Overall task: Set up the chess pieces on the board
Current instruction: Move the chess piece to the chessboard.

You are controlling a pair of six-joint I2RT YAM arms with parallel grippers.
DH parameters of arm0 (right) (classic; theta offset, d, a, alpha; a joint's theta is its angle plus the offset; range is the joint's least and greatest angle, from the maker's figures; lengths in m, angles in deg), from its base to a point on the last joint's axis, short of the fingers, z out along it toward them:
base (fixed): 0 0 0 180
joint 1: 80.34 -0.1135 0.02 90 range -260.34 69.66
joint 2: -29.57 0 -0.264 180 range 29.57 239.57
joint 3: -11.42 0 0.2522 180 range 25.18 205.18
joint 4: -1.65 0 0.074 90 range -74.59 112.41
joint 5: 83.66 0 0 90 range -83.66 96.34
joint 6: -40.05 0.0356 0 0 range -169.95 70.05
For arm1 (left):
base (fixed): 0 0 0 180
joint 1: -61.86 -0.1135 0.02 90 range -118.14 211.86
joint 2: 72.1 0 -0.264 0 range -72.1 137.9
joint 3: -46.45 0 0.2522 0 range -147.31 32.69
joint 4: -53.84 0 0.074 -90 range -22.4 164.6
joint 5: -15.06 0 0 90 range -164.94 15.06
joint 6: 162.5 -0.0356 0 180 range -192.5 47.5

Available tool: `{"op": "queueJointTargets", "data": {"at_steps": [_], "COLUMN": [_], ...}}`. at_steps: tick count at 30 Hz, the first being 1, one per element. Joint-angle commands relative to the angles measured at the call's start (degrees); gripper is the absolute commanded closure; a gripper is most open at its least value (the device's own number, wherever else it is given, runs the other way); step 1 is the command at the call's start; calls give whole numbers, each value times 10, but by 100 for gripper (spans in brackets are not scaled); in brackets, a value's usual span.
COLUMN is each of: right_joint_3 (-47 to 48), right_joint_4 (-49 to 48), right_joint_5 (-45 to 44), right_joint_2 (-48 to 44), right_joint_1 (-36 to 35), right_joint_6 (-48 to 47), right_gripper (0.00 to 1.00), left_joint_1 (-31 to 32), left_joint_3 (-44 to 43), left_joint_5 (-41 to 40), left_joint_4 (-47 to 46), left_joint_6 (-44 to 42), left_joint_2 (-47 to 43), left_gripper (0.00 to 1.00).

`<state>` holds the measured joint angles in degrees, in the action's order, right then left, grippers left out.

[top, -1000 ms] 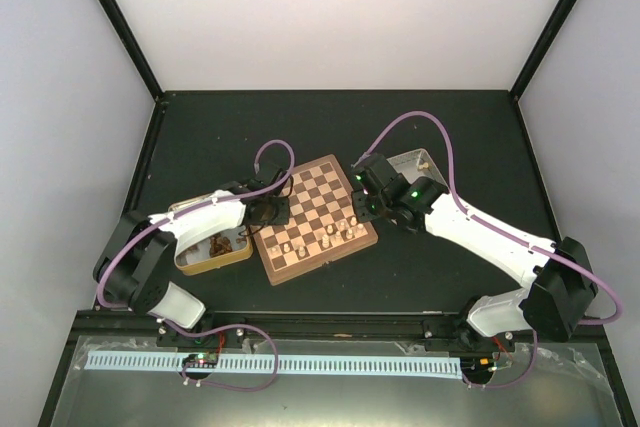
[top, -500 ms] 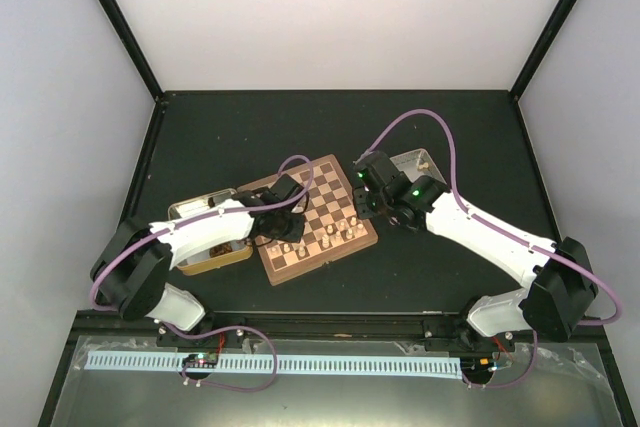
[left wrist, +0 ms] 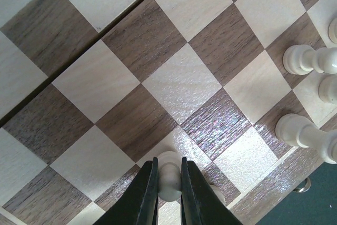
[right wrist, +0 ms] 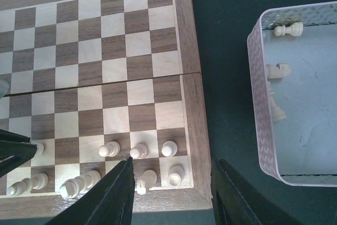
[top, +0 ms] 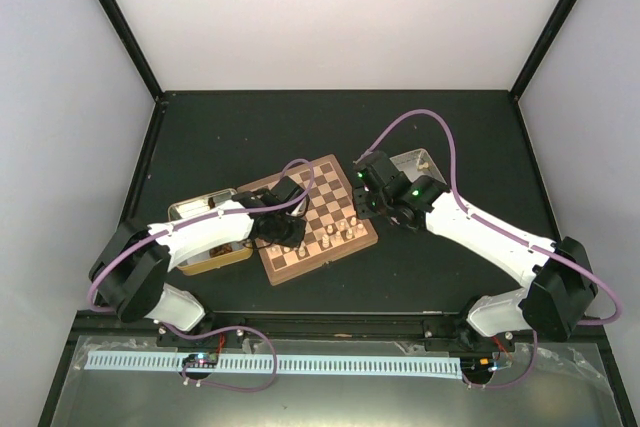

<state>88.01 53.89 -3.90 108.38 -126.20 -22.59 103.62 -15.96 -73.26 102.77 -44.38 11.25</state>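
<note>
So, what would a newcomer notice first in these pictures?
The checkered board in the middle of the dark table, with pale chess pieces lined up along one edge only. The left end effector is shut on one pale piece at the board. The right end effector hangs open above the board's corner, beside a plastic tray holding a few more pieces.

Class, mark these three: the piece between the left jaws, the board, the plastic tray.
piece (left wrist: 169,177): left wrist view, its pale body.
board (right wrist: 193,114): right wrist view, its right rim.
plastic tray (right wrist: 259,104): right wrist view, its left wall.
</note>
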Motion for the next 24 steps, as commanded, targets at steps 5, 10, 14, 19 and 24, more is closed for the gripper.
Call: {"op": "queueJointTargets", "data": {"at_steps": [5,10,14,19,24], "right_joint_3": [-8,-9,-10,-10,-12], "right_joint_4": [-13,-13,-12,-12,-14], "right_joint_5": [3,5,6,6,-4], "right_joint_2": [1,1,-1,-1,-8], "right_joint_1": [4,4,4,4,5], "right_joint_6": [8,9,9,9,16], "right_gripper": [60,60,60,60,60], "left_joint_1": [4,4,4,4,4], "left_joint_3": [-16,-18,-19,-24,-33], "left_joint_5": [14,14,18,19,12], "left_joint_4": [15,18,17,16,20], "left_joint_6": [-4,0,0,0,4], "left_joint_2": [3,9,11,10,-1], "left_gripper": [90,89,84,77,74]}}
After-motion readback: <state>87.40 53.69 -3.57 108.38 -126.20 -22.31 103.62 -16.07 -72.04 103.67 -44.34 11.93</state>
